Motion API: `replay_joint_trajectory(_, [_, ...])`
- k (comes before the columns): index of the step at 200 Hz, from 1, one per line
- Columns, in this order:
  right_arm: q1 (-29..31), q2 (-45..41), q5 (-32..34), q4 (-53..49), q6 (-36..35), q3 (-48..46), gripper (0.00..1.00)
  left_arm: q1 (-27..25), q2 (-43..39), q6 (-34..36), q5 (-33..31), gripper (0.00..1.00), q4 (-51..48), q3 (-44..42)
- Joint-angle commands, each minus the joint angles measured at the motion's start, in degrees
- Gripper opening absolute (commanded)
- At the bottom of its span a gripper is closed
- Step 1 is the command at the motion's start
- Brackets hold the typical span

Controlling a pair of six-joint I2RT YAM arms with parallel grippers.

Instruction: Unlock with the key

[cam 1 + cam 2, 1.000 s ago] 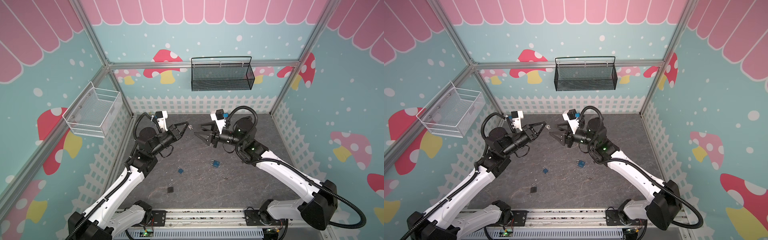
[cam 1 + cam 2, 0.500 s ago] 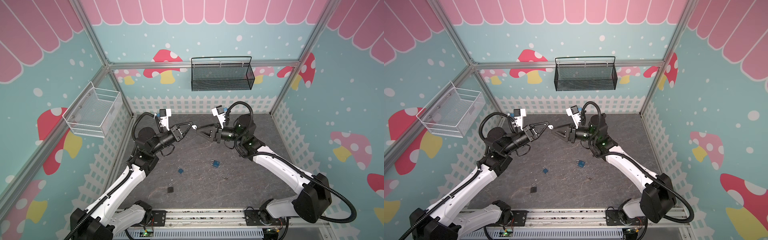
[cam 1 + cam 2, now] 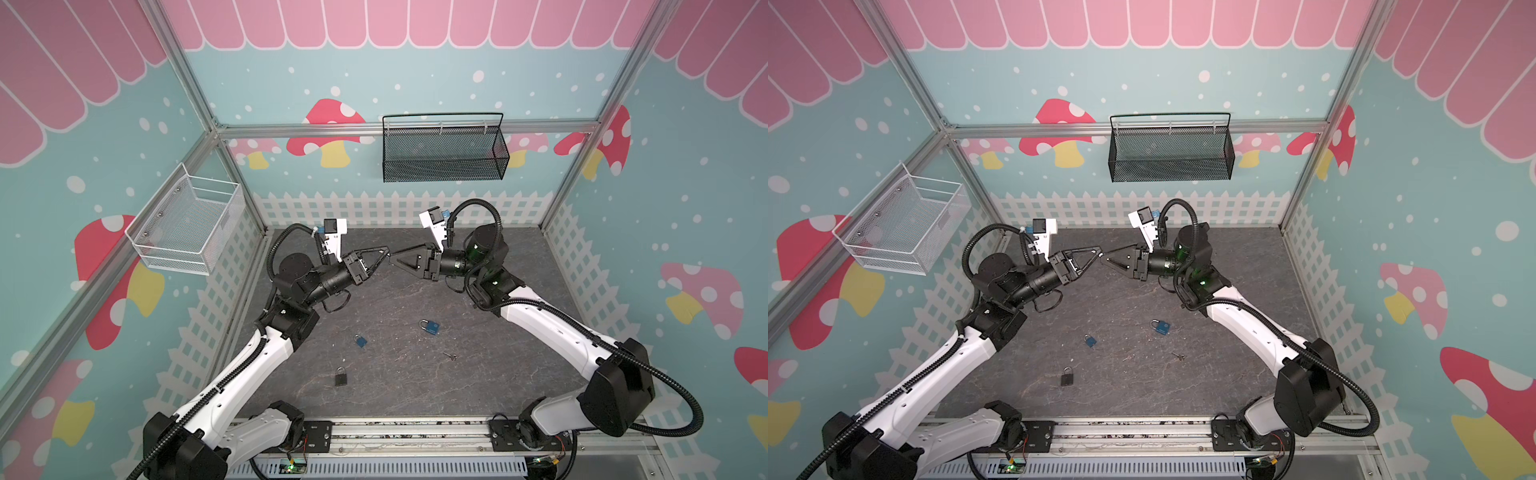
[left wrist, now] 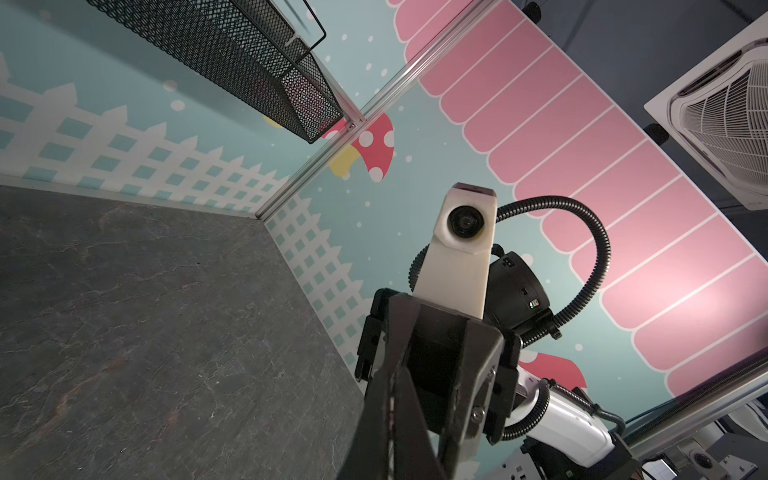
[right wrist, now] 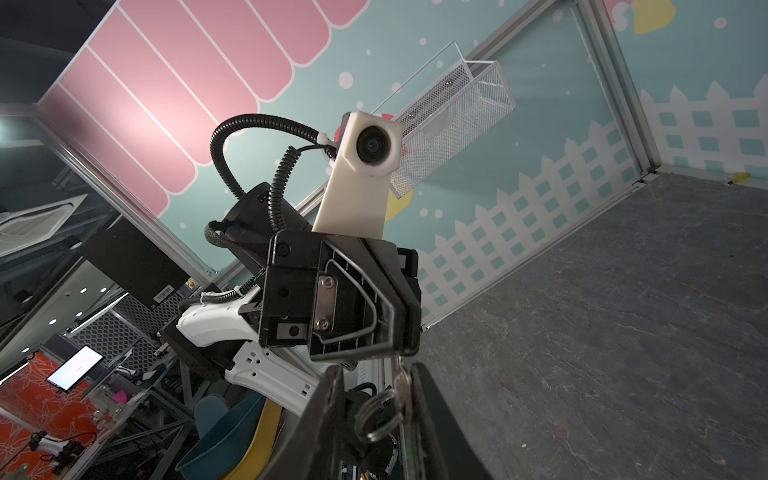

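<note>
A small silver key point(image 5: 401, 386) on a wire ring point(image 5: 371, 417) hangs from the tip of my left gripper point(image 3: 387, 250), which is shut on it in mid-air above the back of the table. My right gripper point(image 3: 395, 257) meets it tip to tip. In the right wrist view its jaws stand apart on either side of the key, which lies against one finger point(image 5: 419, 399). In the left wrist view my left gripper's fingers point(image 4: 376, 409) are pressed together. Three padlocks lie on the table: a blue one point(image 3: 431, 327), a smaller blue one point(image 3: 360, 340) and a black one point(image 3: 340, 377).
Another loose key point(image 3: 449, 355) lies on the dark slate table point(image 3: 519, 270) right of the padlocks. A black mesh basket point(image 3: 442, 151) hangs on the back wall. On the left wall hangs a white wire basket point(image 3: 187, 226).
Both grippers have come together in mid-air. The right gripper reached the left gripper's tip and its jaws have narrowed round the key. The left gripper stayed shut.
</note>
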Motion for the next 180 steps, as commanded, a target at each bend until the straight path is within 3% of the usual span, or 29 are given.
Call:
replay_joint_trajectory(1, [-0.1,0.8,-1.5,2.0,1.8,0.7,0.29,-0.2,-0.1,1.1,0.6,0.0,0.7,1.6])
replay_joint_trajectory(53, [-0.2,0.7,-1.0,1.8,1.9,0.0,0.23,-0.2,-0.3,1.5,0.1,0.0,-0.3,2.4])
replay_joint_trajectory(124, [-0.2,0.7,-0.9,0.9,1.3,0.8,0.0,-0.2,-0.6,3.1,0.2,0.0,-1.8,2.9])
replay_joint_trajectory(149, [-0.3,-0.2,0.4,-0.5,0.0,-0.2,0.0,0.0,-1.2,3.8,-0.2,0.0,-3.3,2.9])
replay_joint_trajectory(180, [-0.5,-2.4,4.2,-3.5,-3.4,-3.5,0.0,1.5,-2.8,3.5,-1.5,0.34,-8.8,3.0])
